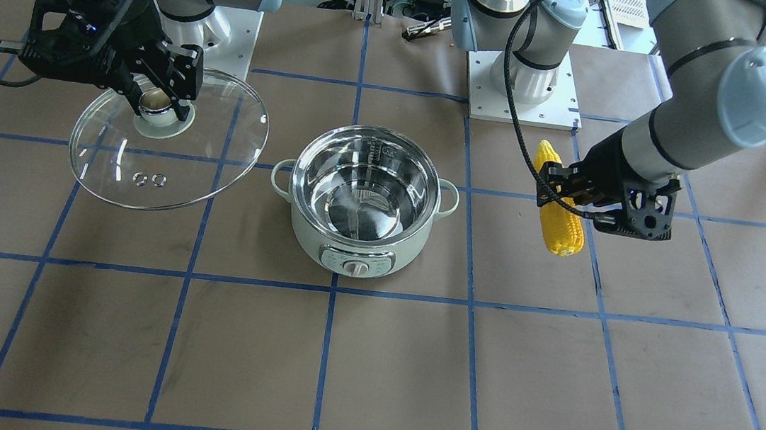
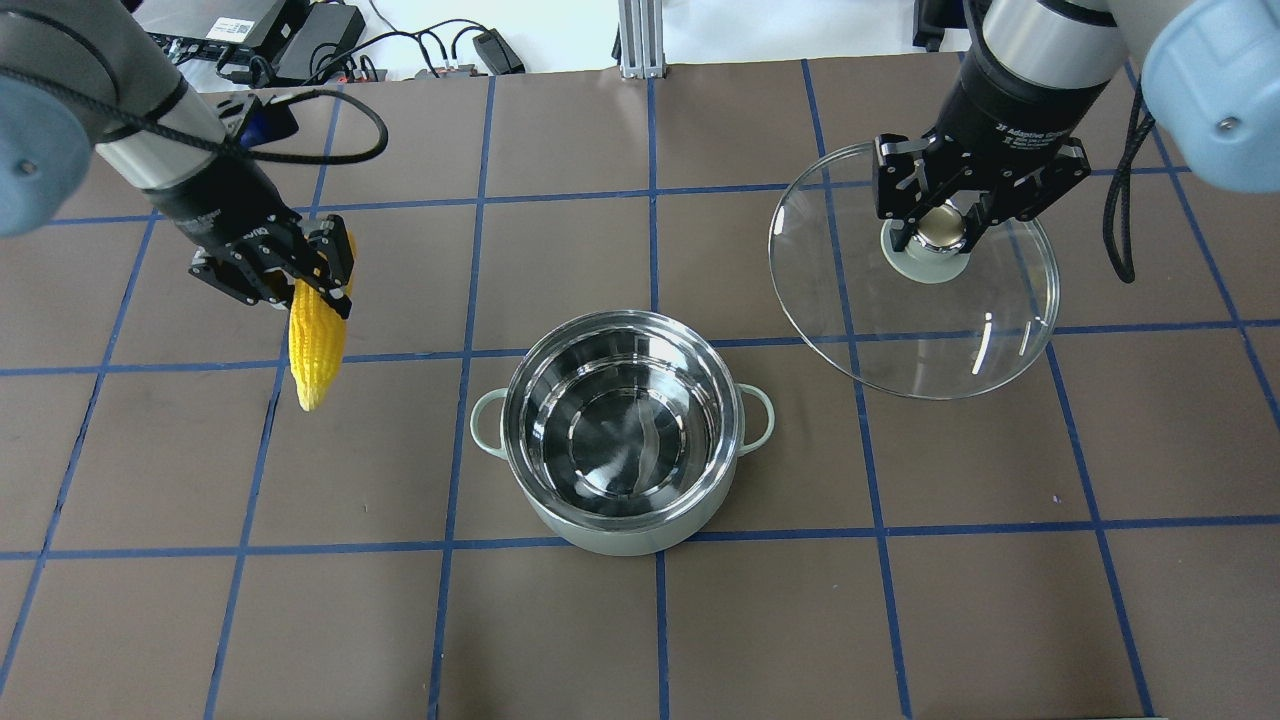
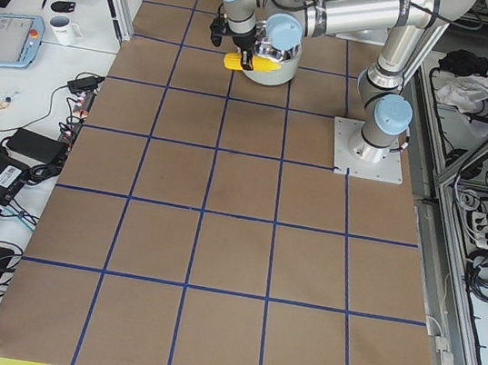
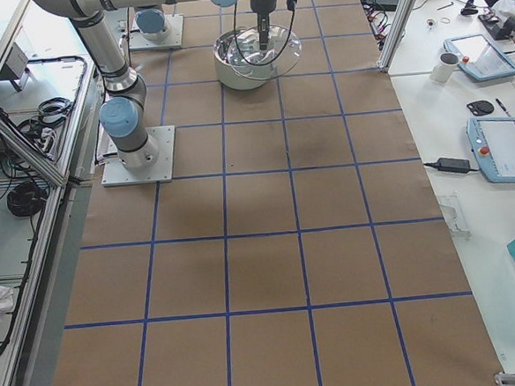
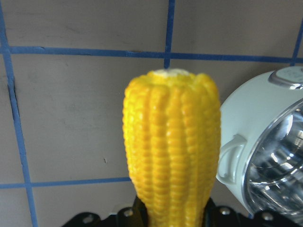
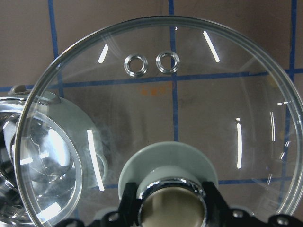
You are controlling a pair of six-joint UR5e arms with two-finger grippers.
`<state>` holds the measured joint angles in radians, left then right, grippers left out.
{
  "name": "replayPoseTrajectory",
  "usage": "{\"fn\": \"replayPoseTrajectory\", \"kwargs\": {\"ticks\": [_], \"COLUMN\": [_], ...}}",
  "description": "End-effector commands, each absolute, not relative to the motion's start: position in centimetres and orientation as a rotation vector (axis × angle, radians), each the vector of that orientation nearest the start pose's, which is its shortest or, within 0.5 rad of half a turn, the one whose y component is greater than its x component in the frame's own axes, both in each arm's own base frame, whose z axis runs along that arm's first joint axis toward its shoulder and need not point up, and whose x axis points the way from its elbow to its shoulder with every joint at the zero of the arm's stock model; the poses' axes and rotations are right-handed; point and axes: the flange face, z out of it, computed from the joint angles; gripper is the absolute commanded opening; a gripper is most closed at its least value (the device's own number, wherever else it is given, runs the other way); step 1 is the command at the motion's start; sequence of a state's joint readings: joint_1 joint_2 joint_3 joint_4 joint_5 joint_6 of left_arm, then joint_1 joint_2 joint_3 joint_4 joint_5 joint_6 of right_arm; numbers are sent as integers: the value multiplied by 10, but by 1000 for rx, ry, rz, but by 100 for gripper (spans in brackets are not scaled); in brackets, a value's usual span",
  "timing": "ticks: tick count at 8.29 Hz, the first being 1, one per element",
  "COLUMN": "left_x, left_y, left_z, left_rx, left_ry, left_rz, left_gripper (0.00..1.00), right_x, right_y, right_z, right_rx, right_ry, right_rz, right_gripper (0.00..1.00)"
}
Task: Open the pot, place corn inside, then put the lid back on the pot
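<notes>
The mint-green pot (image 2: 622, 430) stands open at the table's middle, its steel inside empty; it also shows in the front view (image 1: 363, 202). My left gripper (image 2: 300, 272) is shut on the yellow corn (image 2: 316, 340), held in the air to the pot's left, tip hanging down. The corn fills the left wrist view (image 5: 173, 151) with the pot (image 5: 265, 156) beside it. My right gripper (image 2: 940, 225) is shut on the knob of the glass lid (image 2: 915, 330), held level above the table to the pot's right. The lid fills the right wrist view (image 6: 180, 118).
Brown table (image 2: 900, 600) with a blue tape grid. Cables and power bricks (image 2: 330, 40) lie beyond the far edge. The arm bases (image 1: 522, 80) stand behind the pot. Side benches hold tablets and a mug (image 4: 447, 65).
</notes>
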<state>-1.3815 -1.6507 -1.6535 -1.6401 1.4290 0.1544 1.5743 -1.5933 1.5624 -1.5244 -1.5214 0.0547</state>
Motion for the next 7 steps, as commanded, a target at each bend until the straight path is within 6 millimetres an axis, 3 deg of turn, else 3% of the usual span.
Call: {"fn": "replayPoseTrajectory", "kwargs": {"ticks": [1, 2, 3, 4, 7], "left_x": [-131, -187, -223, -244, -251], "left_y": [-496, -482, -478, -467, -441], "left_z": [490, 491, 489, 461, 350], "left_rx": [-146, -115, -41, -2, -24], "left_ry": [3281, 3270, 3280, 3264, 3231], "left_rz": [231, 212, 106, 196, 383], "left_gripper": [0, 0, 0, 0, 0], "right_x": [132, 132, 132, 132, 130], "right_y": [-466, -465, -466, -465, -465], "right_z": [488, 487, 486, 487, 487], "right_rx": [35, 33, 35, 35, 26], "right_ry": [3143, 3144, 3142, 3142, 3190], "right_rz": [221, 227, 229, 227, 227], "right_gripper": [8, 7, 7, 8, 7]}}
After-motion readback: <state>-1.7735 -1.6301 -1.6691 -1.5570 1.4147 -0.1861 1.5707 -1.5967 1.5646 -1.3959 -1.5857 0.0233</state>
